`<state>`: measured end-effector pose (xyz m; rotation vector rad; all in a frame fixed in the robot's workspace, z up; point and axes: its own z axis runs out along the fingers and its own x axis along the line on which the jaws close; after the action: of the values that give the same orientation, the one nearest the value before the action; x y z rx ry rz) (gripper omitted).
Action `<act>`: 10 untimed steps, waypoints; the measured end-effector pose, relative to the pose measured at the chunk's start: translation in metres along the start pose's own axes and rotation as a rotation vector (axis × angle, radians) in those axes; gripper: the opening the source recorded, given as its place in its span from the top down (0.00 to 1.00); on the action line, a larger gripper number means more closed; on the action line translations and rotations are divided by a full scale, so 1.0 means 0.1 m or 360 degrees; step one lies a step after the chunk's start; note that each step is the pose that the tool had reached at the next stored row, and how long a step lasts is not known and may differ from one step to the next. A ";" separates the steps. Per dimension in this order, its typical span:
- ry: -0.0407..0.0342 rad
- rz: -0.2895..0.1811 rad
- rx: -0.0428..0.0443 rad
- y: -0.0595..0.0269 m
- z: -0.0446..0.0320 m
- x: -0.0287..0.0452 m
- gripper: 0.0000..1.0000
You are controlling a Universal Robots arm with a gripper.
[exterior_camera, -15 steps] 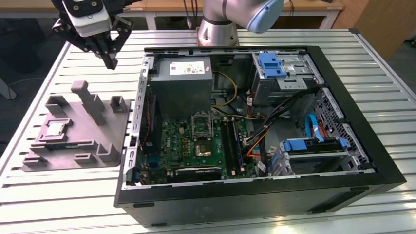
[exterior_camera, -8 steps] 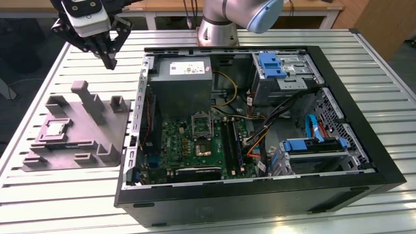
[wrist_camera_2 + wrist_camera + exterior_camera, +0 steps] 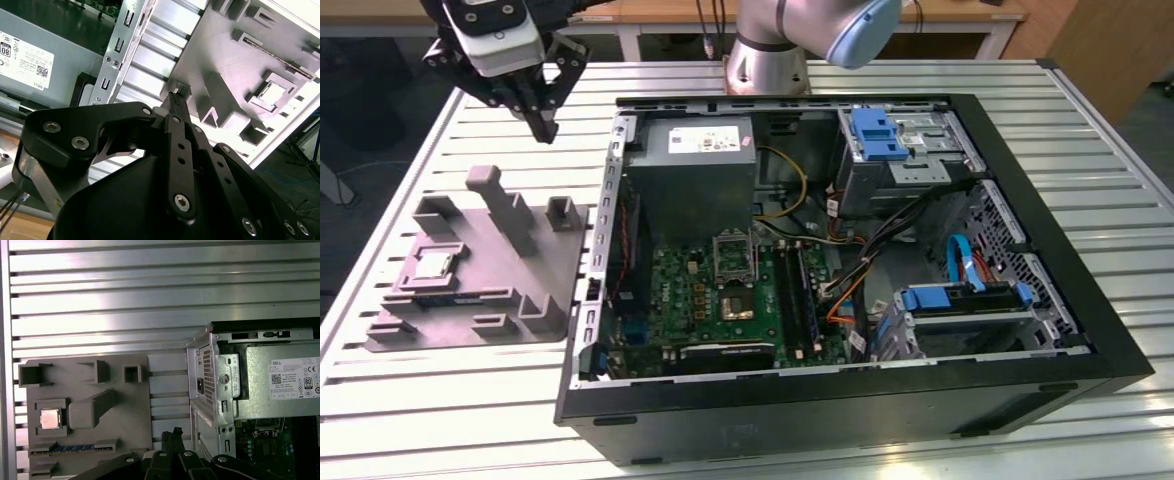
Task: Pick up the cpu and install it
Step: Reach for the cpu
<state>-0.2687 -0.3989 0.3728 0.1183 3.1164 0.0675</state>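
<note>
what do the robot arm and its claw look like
The silver-grey tubular metal arm has a rounded pale blue joint cap. Its black claw is built of slim link bars with small holes and silver screws, narrowing to ribbed tips, mounted on a white and grey boxy housing.

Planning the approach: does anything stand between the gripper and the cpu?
Nothing covers the cpu in its pocket on the grey fixture. The gripper hangs off to one side, and the fixture's tall peg stands roughly between them.
</note>
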 end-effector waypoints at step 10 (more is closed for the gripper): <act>0.0001 0.0000 0.0000 -0.004 0.007 0.045 0.89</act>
<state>-0.2731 -0.3989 0.3720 0.1182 3.1170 0.0675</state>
